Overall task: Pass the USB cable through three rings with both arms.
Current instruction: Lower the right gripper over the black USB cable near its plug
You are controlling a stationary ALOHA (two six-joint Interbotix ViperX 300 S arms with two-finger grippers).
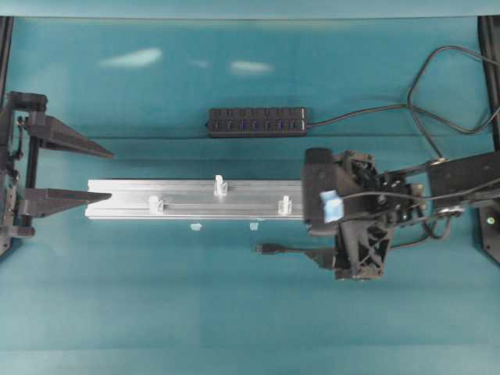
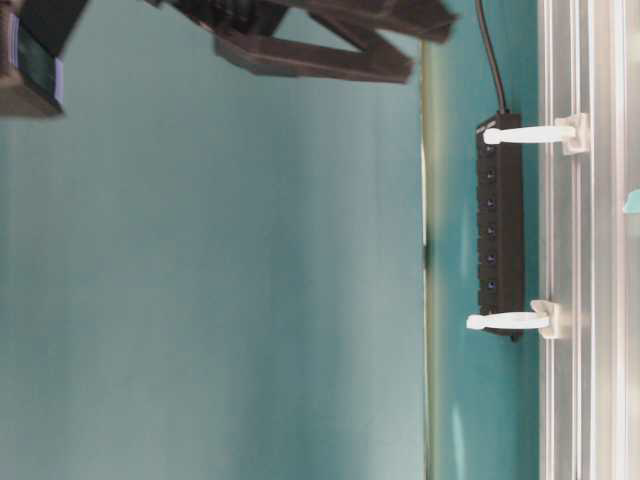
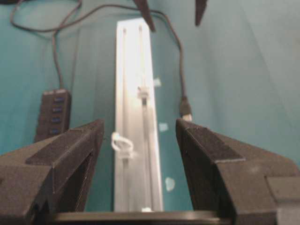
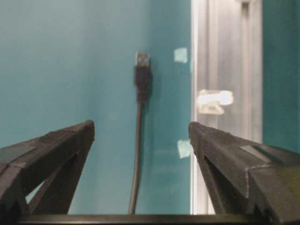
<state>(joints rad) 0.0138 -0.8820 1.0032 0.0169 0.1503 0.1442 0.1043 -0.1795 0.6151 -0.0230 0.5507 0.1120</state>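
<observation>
Overhead and wrist views, threading not yet begun. USB cable [image 1: 269, 249] lying loose on the teal tabletop [image 1: 156, 312], plug pointing toward the left arm, just beside the near edge of the aluminium rail [image 1: 117, 191] and outside all 3 rings [image 1: 220, 186]. None of the 3 threaded. Right gripper [image 4: 140, 136] poised above the cord behind the plug, fingers spread wide, nothing held. Left gripper [image 1: 98, 173] waiting at the far end of the rail, fingers [image 3: 70, 154] likewise apart and empty. Black hub bar [image 1: 256, 122] beyond the rail, uninvolved. Step in hand, by judgement: initial pickup. Next move likely a descent by the right gripper, closure on the cord close behind the plug, then alignment of the metal tip with the nearest ring [image 1: 285, 205].
</observation>
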